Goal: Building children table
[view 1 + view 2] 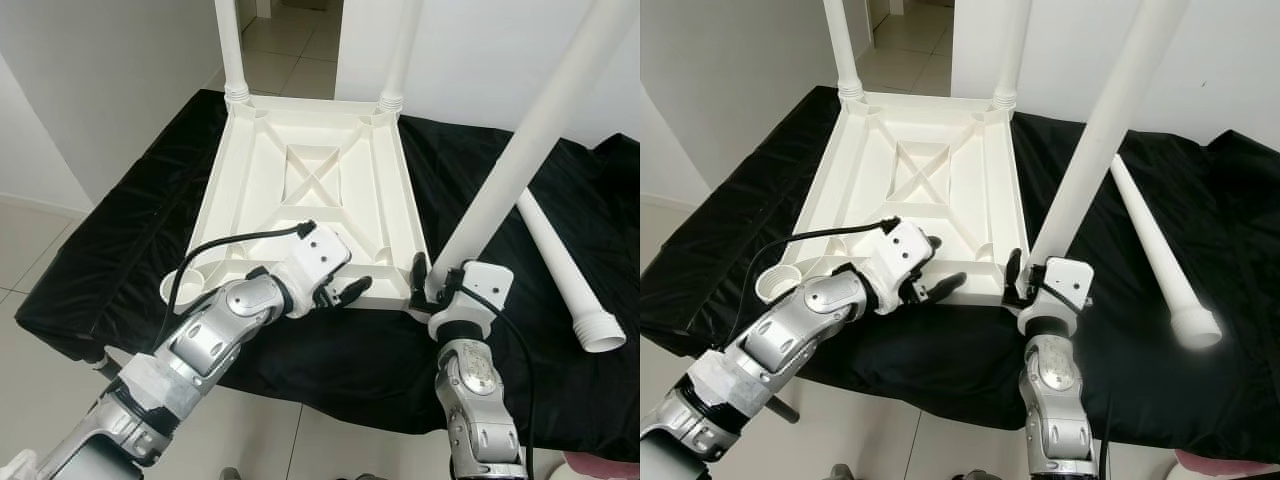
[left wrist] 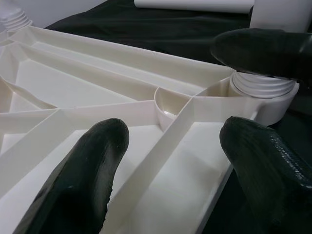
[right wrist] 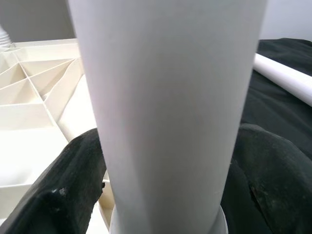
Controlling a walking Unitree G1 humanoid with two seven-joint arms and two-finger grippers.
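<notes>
Right now my right gripper [image 1: 428, 281] is clenched around the base of a white table leg [image 1: 520, 150], which stands tilted in the near right corner socket of the upturned white tabletop [image 1: 310, 190]. My left gripper [image 1: 345, 293] hangs released over the tabletop's near edge, fingers spread. Two more legs stand at the far corners; a loose leg [image 1: 565, 270] lies on the black cloth [image 1: 120, 240] beside the tabletop.

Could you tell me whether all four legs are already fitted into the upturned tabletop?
No: one loose leg lies on the black cloth, and a near corner socket stands empty.
</notes>
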